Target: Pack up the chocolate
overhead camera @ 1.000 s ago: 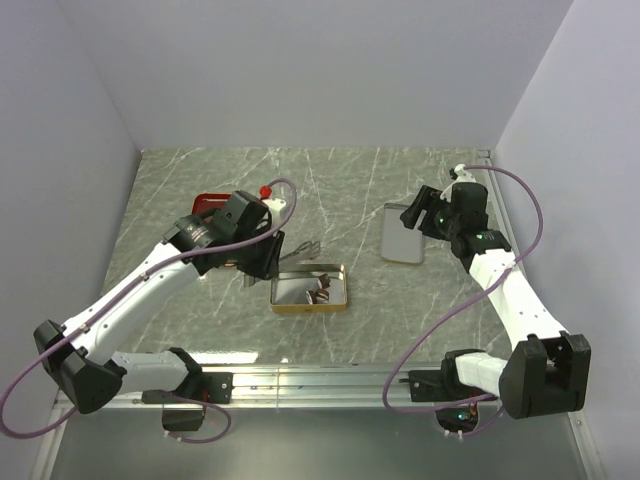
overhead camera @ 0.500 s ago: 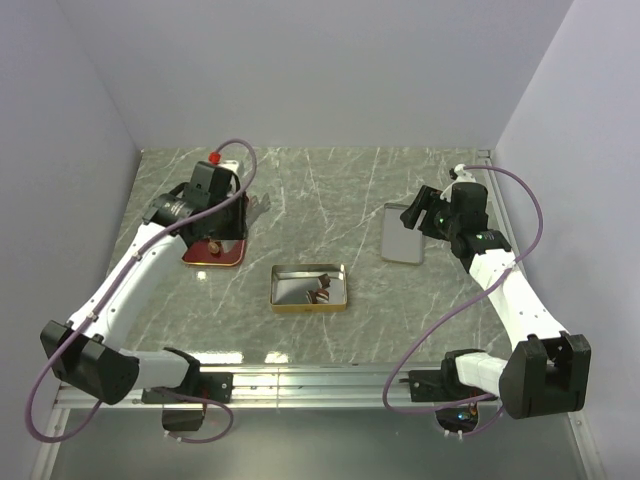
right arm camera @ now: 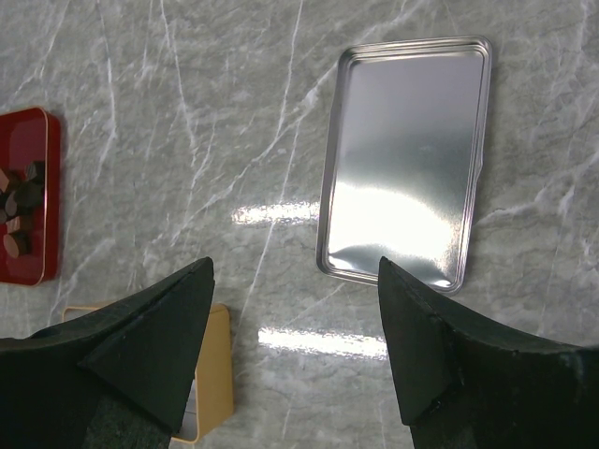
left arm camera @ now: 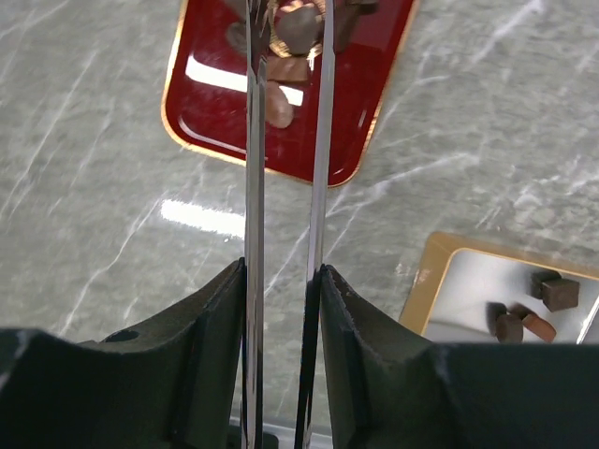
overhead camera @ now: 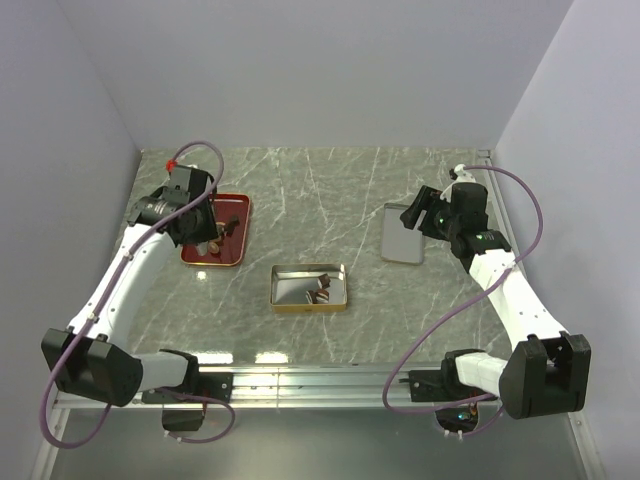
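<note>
Several dark brown chocolate lumps [left arm camera: 298,28] lie on a red tray [left arm camera: 211,103] at the left [overhead camera: 236,225]. A few more chocolate lumps [left arm camera: 524,313] lie in an open gold tin [overhead camera: 309,288] mid-table. My left gripper [left arm camera: 283,276] is shut on metal tongs [left arm camera: 253,168] and hovers over the red tray [overhead camera: 200,222]. The tong tips straddle a lump; I cannot tell whether they pinch it. My right gripper [right arm camera: 295,281] is open and empty, above the table near a silver tin lid [right arm camera: 407,159].
The silver lid [overhead camera: 403,233] lies flat at the right. The gold tin's corner [right arm camera: 211,374] and the red tray [right arm camera: 42,201] show in the right wrist view. Walls close off the left, back and right sides.
My left arm has swung with the tongs from beside the gold tin back and to the left, over the red tray. The right arm has not moved.
</note>
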`<state>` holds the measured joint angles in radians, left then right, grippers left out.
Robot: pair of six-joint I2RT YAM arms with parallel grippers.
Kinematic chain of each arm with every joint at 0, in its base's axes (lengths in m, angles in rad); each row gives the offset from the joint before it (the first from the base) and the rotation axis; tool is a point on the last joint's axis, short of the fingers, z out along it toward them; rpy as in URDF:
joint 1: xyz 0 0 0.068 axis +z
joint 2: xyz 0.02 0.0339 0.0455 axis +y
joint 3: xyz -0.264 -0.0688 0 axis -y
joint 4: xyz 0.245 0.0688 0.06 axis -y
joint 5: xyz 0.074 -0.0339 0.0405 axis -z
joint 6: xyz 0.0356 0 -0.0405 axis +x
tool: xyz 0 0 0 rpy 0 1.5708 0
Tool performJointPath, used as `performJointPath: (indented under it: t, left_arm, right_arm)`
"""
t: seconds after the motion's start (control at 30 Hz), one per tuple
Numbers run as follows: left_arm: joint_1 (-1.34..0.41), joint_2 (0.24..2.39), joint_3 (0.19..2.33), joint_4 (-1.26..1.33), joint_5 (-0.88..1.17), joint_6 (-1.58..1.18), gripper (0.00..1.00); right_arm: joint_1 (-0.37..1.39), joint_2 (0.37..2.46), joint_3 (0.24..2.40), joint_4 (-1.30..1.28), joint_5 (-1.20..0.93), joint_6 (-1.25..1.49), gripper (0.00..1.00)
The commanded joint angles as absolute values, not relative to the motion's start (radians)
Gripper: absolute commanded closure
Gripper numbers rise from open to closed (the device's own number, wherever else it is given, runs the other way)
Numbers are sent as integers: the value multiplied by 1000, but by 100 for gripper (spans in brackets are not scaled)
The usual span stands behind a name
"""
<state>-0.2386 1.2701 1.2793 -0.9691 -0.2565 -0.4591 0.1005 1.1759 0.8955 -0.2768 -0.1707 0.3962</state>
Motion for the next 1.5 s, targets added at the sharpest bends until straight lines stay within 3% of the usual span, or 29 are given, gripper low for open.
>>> performJointPath:
  t: [0.0, 1.47]
  left_arm:
    - [-233, 1215, 1269, -1006, -324, -526, 59]
    - [-233, 1175, 1052, -953, -206, -592, 59]
  right_arm:
    - [106, 1152, 894, -241, -175, 396, 23]
    - [107, 1163, 890, -239, -179, 399, 23]
